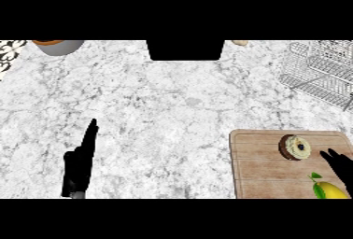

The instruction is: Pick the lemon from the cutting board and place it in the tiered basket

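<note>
The lemon (331, 190) lies at the board's (265, 163) near right corner, long axis slanting, leaf end up-left. The right hand (340, 165), fingers straight, hovers just beside it. The left hand (79, 163) rests open on the surface (172, 107). The basket (321, 70) stands far right.

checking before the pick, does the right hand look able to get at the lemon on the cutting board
Probably yes. The right hand is over the cutting board, just above the lemon, fingers straight, with nothing between them; the donut sits off to the side.
</note>
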You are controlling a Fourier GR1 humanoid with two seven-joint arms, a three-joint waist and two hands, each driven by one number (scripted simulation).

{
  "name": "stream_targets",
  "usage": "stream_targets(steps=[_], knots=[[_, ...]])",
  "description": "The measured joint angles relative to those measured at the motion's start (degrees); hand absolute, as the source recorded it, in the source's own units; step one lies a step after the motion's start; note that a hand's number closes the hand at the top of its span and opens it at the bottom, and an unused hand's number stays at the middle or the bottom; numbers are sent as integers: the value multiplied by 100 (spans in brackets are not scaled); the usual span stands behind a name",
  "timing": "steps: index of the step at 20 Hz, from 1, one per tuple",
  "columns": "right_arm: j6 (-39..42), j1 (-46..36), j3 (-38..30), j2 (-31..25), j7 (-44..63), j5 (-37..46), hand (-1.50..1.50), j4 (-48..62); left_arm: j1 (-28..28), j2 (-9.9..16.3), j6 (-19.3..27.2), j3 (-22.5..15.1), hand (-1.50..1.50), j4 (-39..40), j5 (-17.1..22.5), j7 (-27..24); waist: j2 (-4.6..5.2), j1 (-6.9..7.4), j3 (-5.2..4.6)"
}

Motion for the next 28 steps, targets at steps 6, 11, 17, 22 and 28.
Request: stream_targets(steps=[6,11,17,22,28], knots=[[76,-25,-124,79,-165,106,-150,355,14,11,-164,125,0,-5,-2,-20,-3,-1,2],[-46,-149,-70,224,-279,326,-150,786,32,-46,-211,168,0,-99,-56,137,0,3,0],[-224,-263,-118,318,-502,493,150,1175,4,-113,-277,244,0,-97,-138,183,0,1,-1],[-484,-340,-107,326,-852,599,150,1417,40,-207,-282,294,0,12,-229,-107,-20,-1,-23],[-1196,-460,64,185,-1390,1000,150,1797,12,-210,-378,337,0,-69,-196,110,-35,0,-59]])
